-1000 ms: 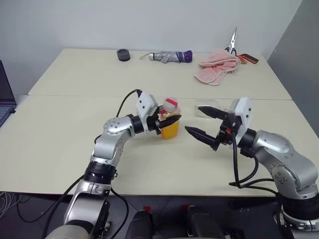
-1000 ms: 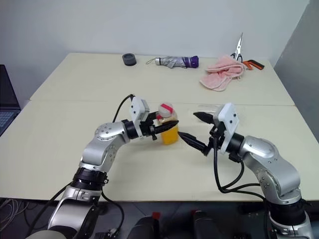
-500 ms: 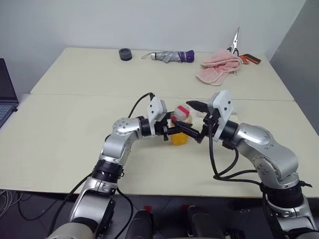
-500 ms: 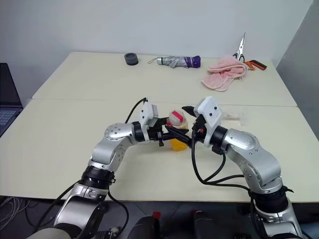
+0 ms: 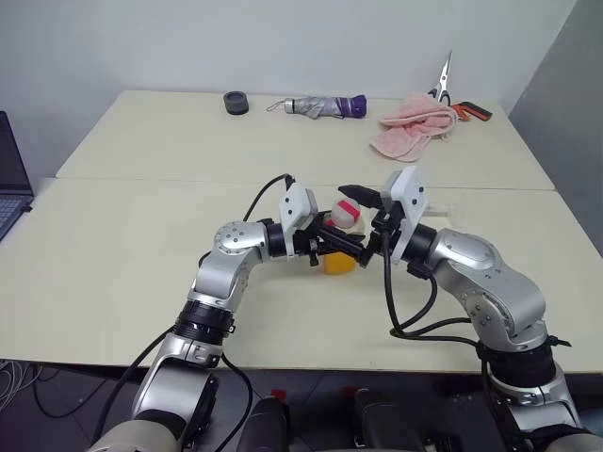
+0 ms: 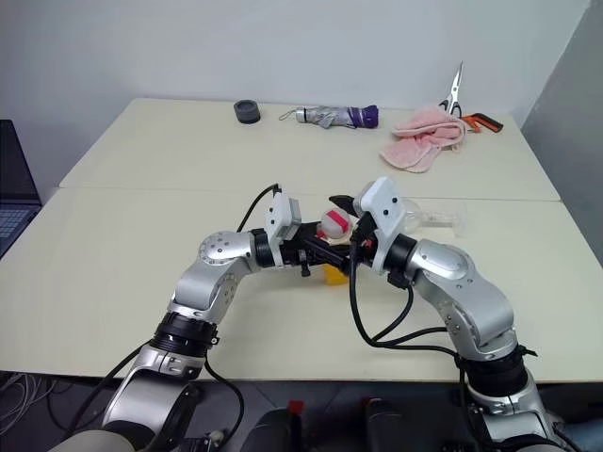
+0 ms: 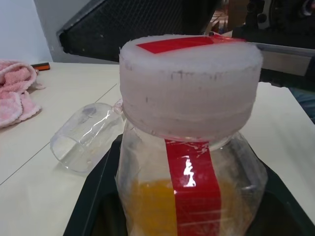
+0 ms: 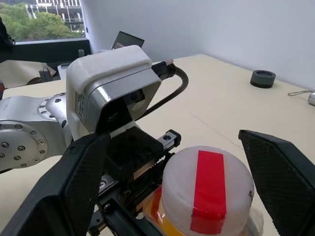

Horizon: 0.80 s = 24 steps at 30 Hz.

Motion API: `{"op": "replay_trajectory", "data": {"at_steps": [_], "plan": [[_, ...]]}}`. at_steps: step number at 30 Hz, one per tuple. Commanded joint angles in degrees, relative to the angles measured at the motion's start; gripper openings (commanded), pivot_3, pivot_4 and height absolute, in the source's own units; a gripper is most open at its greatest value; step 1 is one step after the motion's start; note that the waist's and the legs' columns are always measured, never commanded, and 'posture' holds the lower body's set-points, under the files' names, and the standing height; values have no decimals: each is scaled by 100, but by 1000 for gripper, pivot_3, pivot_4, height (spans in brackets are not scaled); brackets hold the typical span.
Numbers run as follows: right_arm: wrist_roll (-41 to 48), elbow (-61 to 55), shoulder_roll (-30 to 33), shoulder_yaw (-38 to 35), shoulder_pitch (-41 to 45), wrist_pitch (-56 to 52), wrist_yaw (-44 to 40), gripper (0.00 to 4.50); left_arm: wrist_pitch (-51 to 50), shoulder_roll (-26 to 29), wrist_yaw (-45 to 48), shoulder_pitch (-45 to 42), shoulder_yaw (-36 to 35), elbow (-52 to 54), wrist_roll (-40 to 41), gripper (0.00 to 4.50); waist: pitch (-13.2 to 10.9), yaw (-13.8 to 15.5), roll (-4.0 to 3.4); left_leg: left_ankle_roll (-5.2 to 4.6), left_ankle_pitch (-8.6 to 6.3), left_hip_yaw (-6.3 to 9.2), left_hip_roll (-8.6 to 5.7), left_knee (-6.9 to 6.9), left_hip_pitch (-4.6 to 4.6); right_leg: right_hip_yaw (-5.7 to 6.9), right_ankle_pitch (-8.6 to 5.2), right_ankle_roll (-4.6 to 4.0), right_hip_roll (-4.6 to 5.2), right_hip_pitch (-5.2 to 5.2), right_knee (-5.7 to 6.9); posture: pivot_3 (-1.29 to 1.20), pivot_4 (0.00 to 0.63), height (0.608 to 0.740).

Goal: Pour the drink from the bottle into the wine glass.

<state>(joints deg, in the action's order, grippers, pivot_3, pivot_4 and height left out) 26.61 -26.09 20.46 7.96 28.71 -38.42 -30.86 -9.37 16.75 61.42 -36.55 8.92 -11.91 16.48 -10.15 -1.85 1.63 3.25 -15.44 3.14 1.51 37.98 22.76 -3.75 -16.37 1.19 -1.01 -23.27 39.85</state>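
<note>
Right wrist view: our right gripper straddles the capped bottle, fingers spread; our left gripper clamps the bottle's body above the cream table. The wine glass lies toppled nearby, so pouring now would spill drink. White wall behind
</note>
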Motion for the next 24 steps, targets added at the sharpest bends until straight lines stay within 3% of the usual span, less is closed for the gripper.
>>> {"op": "replay_trajectory", "data": {"at_steps": [1, 4, 10, 13, 20, 24], "plan": [[44, -70, -27, -126, 113, 89, -7, 4500, 139, 15, 14, -113, -56, 180, 53, 1922, 0, -1, 0, 0, 0, 0, 0, 0, 0, 0, 0, 0, 0, 0, 0, 0, 150, 740], [54, -54, -64, -161, 107, 121, -2, 3913, 109, 33, 34, -101, -62, 210, 78, 1922, 0, -1, 0, 0, 0, 0, 0, 0, 0, 0, 0, 0, 0, 0, 0, 0, 150, 740], [-6, 21, -32, -113, 80, 218, -141, 1878, 48, 84, 141, -125, -128, 198, 168, 1922, 0, -1, 0, 0, 0, 0, 0, 0, 0, 0, 0, 0, 0, 0, 0, 0, 150, 740], [14, 118, 70, -29, 96, 328, -466, 1880, -42, 117, 257, -192, -211, 169, 308, 1922, 0, -1, 0, 0, 0, 0, 0, 0, 0, 0, 0, 0, 0, 0, 0, 0, 150, 740], [150, 1645, 744, 208, 980, 1035, -2743, 1880, -246, 460, 993, -499, -273, -90, 525, 1914, -8, -9, -7, -1, 0, 1, -1, 2, -1, 5, 0, 0, -2, 0, 1, 0, 150, 740], [24, 2484, 738, 240, 1495, 1264, -3142, 1880, -31, 602, 1131, -706, -305, -469, 378, 1913, -8, -16, -8, -1, 0, 1, 1, 0, -4, 6, 0, -1, -4, 0, 1, 0, 150, 740]]}}
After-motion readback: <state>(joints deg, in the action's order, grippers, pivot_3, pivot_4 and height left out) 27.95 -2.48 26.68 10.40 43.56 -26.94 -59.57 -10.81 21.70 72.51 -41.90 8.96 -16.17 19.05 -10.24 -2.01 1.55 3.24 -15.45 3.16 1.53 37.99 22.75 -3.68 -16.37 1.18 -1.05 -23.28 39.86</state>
